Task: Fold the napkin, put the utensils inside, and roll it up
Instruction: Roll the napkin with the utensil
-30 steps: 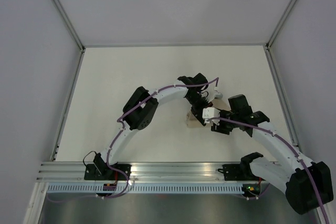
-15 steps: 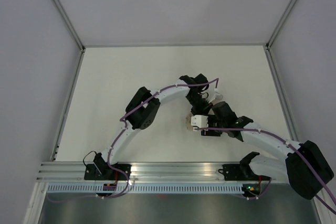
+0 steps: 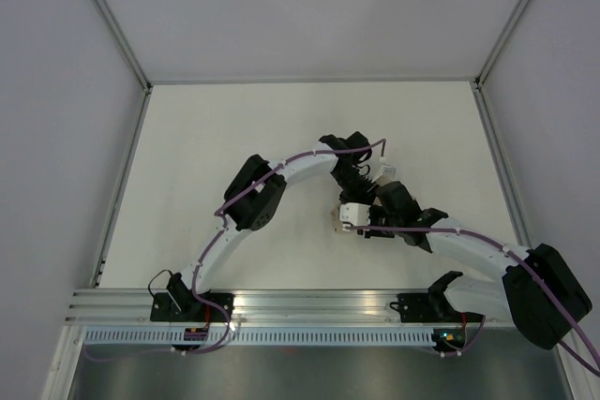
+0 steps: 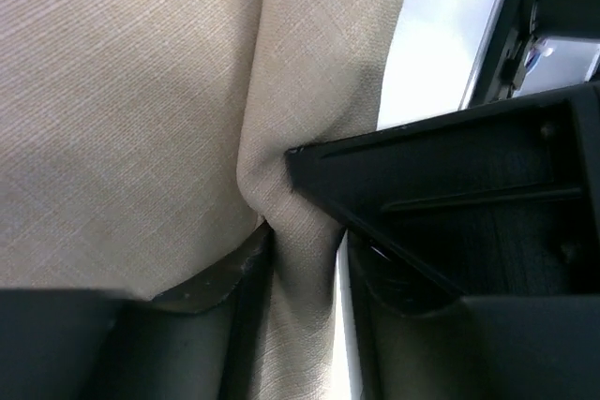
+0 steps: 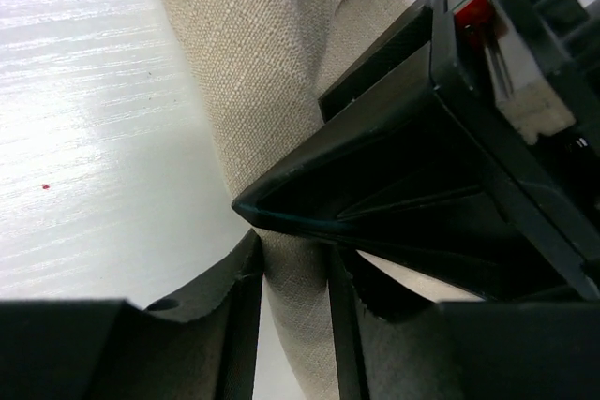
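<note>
Pinched the napkin (image 4: 141, 91) twice.
Squeezed its folds between the nearly closed jaws of left gripper (image 4: 298, 236) and right gripper (image 5: 295, 264).

Right pincer (image 3: 345, 224) farther left now

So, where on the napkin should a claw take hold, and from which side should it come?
I would grip the raised fold of the napkin, coming from above with the jaws astride it. The flat cloth offers no edge, while the fold stands up thin enough to fit between them. The left claw and the right claw each pinch such a fold now.
</note>
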